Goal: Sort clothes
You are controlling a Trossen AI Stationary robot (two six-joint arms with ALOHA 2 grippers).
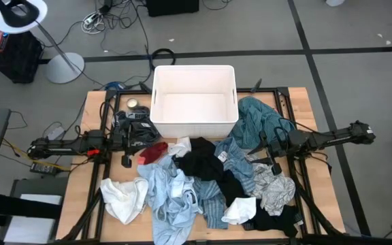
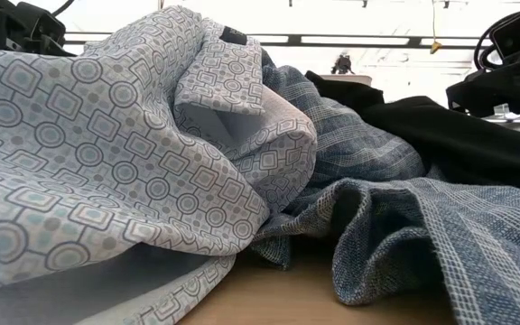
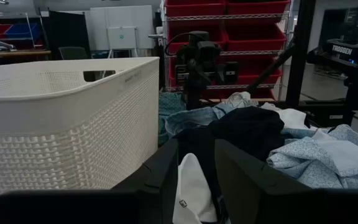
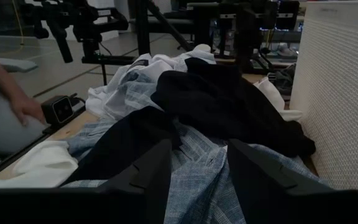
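Note:
The clothes lie in a loose heap on the wooden table (image 1: 94,112), on the near side of the white bin (image 1: 194,101). In the heap are a small red piece (image 1: 154,152), black ones (image 1: 206,163), a teal one (image 1: 257,119), light blue ones (image 1: 175,197), a white one (image 1: 123,196) and a grey one (image 1: 278,192). My left gripper (image 3: 194,186) stands open at the heap's left end, level, with white cloth (image 3: 191,186) lying beyond its fingers. My right gripper (image 4: 197,180) stands open at the heap's right end, over blue plaid cloth (image 4: 191,186).
The bin stands at the table's far middle, its perforated wall (image 3: 67,118) close beside my left gripper. The low view is filled by patterned cloth (image 2: 106,153) and blue woven cloth (image 2: 441,244). A person's hand (image 4: 27,106) shows beyond the table in the right wrist view.

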